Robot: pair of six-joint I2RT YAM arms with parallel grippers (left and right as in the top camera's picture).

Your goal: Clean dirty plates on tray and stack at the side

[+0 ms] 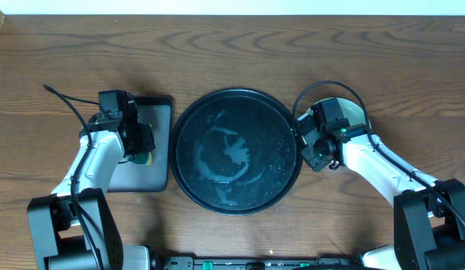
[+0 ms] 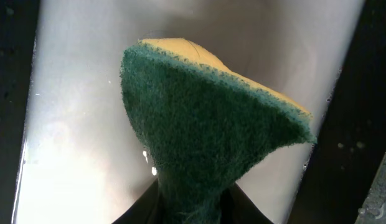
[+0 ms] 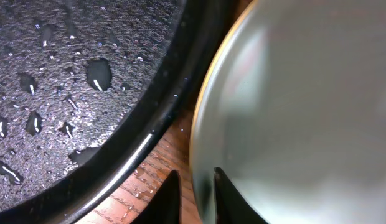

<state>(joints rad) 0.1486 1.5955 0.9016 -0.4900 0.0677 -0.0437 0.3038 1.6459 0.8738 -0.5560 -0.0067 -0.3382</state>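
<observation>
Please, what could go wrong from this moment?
1. The right end effector is opening around the rim of the pale round plastic plate; a thin grip there may slip.
2. That plate lies close beside the raised rim of the large round glossy black tray, so lifting it could knock the wet tray.
3. The left end effector holds the green and yellow sponge by one end; it might work loose.
</observation>
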